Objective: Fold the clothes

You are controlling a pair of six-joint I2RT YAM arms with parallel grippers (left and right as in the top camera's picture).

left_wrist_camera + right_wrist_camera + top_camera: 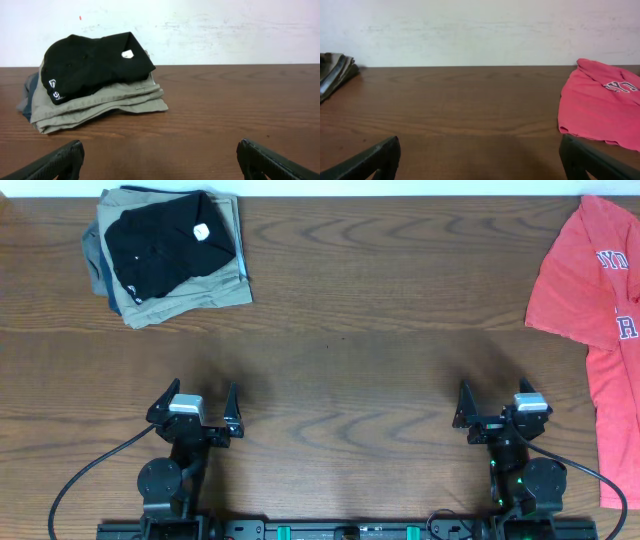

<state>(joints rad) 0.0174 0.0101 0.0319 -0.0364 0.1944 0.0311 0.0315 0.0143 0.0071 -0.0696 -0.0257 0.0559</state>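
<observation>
The red T-shirt [575, 290] lies spread flat on the right side of the table [340, 310]. It sits ahead of and to the right of the right pincer [505, 398], not touching it. Its lower part runs down past the pincer's right side, with bare wood between them. The left pincer [199, 398] is well apart from the shirt, across the table. Both pincers stand wide and hold nothing. In each wrist view only the dark finger tips [370, 160] show at the bottom corners, over bare table.

From the right wrist the shirt [600, 110] appears at the right, with a rumpled near edge resting on the wood.

The overhead picture cuts off the shirt's right side. Only one sleeve and part of the body show, and just a few white letters [618, 295] of the print can be read. The right wrist view also cuts the shirt off at its edge, and the lettering there is only partly in view.

At the far left sits a pile of folded clothes [190, 295], with a black piece [165, 235] carrying a white tag on top. Only a thin bluish edge of the lowest layers peeks out.
</observation>
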